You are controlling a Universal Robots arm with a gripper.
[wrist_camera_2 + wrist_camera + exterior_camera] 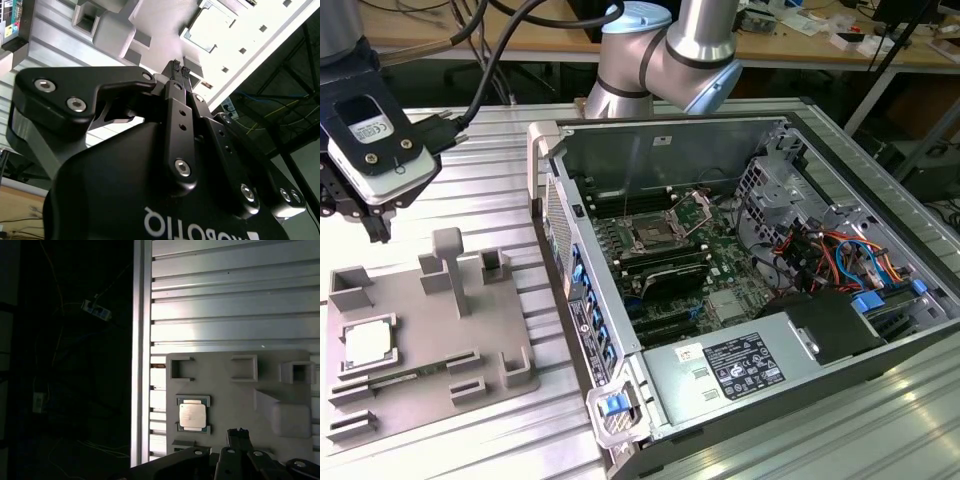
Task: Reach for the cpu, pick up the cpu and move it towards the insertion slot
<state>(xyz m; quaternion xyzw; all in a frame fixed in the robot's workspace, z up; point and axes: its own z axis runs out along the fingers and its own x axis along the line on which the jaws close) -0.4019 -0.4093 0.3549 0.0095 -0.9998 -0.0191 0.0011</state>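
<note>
A grey plastic plate (430, 305) with raised blocks and a tall post (450, 265) lies on the ribbed metal surface (490, 190), at the exterior view's left. Just beside it, toward the exterior view's right, stands an open computer case (660, 150). Inside are a green circuit board (725, 255), long black memory slots (665, 265), red, blue and orange cables (825, 255) and, nearest, a metal power box (705, 375) bearing a black label (745, 362). A blue latch (613, 405) sits at the case's near corner.
</note>
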